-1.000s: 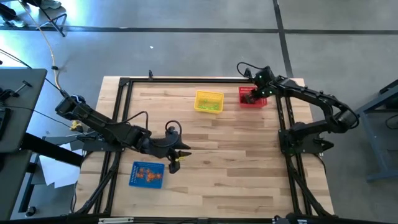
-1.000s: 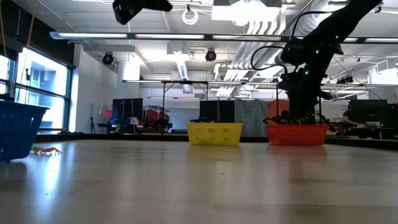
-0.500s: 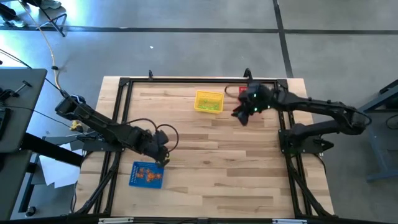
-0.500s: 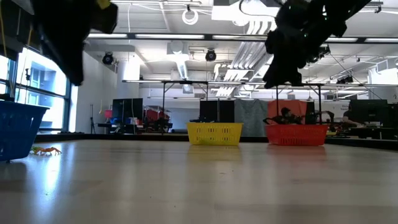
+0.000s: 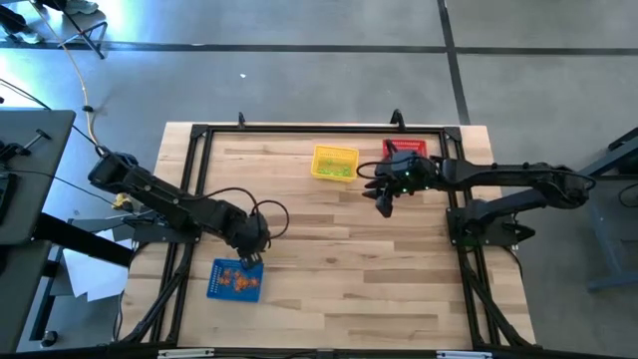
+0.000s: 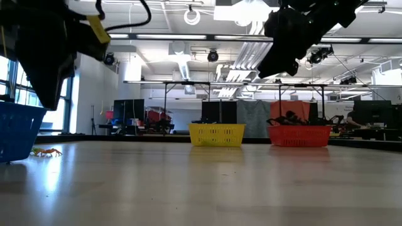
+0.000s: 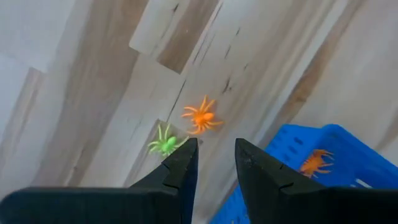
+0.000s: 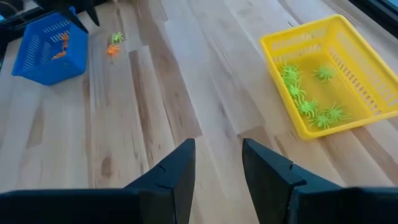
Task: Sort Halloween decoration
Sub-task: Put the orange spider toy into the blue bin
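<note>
Jaws on both arms stand apart and hold nothing. Left gripper (image 7: 214,163) hangs just above the desk (image 5: 339,249) at the edge of the blue basket (image 5: 235,280), its fingers pointing down toward two loose trinkets: an orange spider (image 7: 200,116) and a light green spider (image 7: 163,144), which lie close together on the wood just outside that basket. More orange trinkets already sit inside the blue basket, green spiders (image 8: 308,102) fill the yellow basket (image 5: 335,163), and dark pieces show in the red basket (image 5: 408,154) at the far right.

Right gripper (image 5: 384,202) hovers over open desk just beside the yellow basket, empty.

Risks, as I judge them: the two spiders lie so near each other that closing on one may drag or catch the other, sending green into the wrong basket. The left fingers are also near the blue basket's wall and could nudge it. Thin legs may slip out of a partial pinch.
</note>
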### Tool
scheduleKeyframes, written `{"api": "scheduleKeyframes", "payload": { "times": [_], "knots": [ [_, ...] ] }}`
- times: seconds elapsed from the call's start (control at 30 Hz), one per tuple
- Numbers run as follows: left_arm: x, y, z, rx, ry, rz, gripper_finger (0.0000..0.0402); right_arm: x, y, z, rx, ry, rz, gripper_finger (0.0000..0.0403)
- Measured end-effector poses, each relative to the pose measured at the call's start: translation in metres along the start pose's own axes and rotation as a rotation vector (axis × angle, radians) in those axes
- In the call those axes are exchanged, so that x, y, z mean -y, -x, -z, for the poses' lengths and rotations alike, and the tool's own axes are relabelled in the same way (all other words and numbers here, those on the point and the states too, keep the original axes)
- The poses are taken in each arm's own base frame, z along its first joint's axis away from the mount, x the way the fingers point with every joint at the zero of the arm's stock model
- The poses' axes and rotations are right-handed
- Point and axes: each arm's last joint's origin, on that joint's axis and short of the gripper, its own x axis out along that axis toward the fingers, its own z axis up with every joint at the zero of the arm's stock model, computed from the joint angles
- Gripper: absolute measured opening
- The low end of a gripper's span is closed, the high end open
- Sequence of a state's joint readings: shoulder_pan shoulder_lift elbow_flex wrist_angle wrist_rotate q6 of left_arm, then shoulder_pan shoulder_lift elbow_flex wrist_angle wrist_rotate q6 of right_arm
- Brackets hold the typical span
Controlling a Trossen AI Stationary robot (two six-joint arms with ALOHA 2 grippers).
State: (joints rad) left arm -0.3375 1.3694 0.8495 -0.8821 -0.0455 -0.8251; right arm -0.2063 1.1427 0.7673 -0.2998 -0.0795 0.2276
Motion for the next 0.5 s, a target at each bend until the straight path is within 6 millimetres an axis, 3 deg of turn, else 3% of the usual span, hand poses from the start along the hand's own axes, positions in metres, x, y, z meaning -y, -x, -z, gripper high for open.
{"api": "scheduleKeyframes", "payload": {
  "times": [0.5],
  "knots": [
    [-0.013,-0.039,0.009,-0.021,-0.013,0.128,0.0094,-0.001,0.0,-0.001,0.013,-0.008,-0.005,0.0126]
  ]
}}
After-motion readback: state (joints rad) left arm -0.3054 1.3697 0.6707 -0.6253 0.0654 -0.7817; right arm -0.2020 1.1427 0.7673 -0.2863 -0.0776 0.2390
